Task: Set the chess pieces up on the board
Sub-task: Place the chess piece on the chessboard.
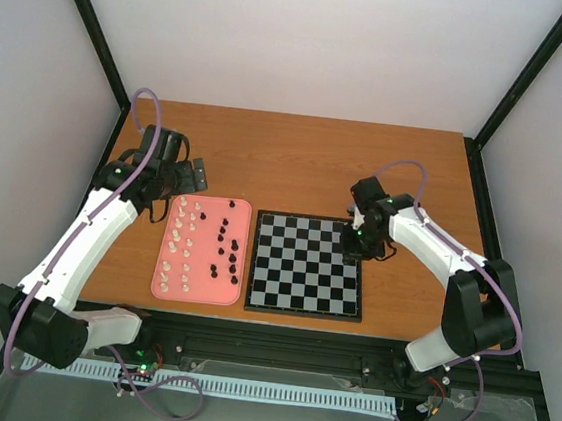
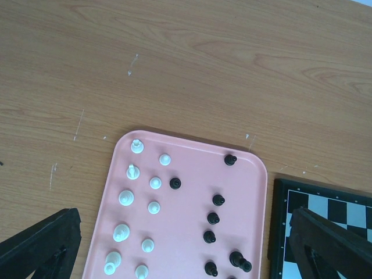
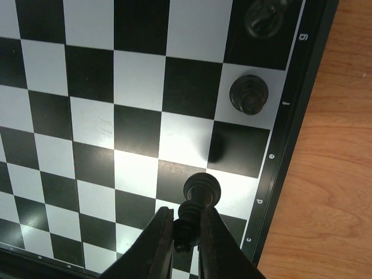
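- My right pincer [image 3: 186,235] is nearly closed, with both fingers pinched on the top of a small black chess piece [image 3: 201,189].
- That piece is over the flat black-and-white checkered chessboard [image 3: 139,81], close to its dark rim by the letter "d". Its base doesn't touch the square.
- Two more black pieces are on the same edge column: one on a white square [image 3: 250,94], the other on the next black square [image 3: 264,17], partly cut off by the frame.
- In the top view this is the board's far right corner.
- My left pincer [image 2: 185,232] is wide open and holds nothing. It hangs above the far end of the pink rounded rectangular tray [image 2: 192,174].
- The tray lies on the brown wooden worktop [image 1: 316,164], just left of the board.
- On the tray, the white pieces [image 2: 126,197] are on the left side and the loose black pieces [image 2: 218,200] on the right.
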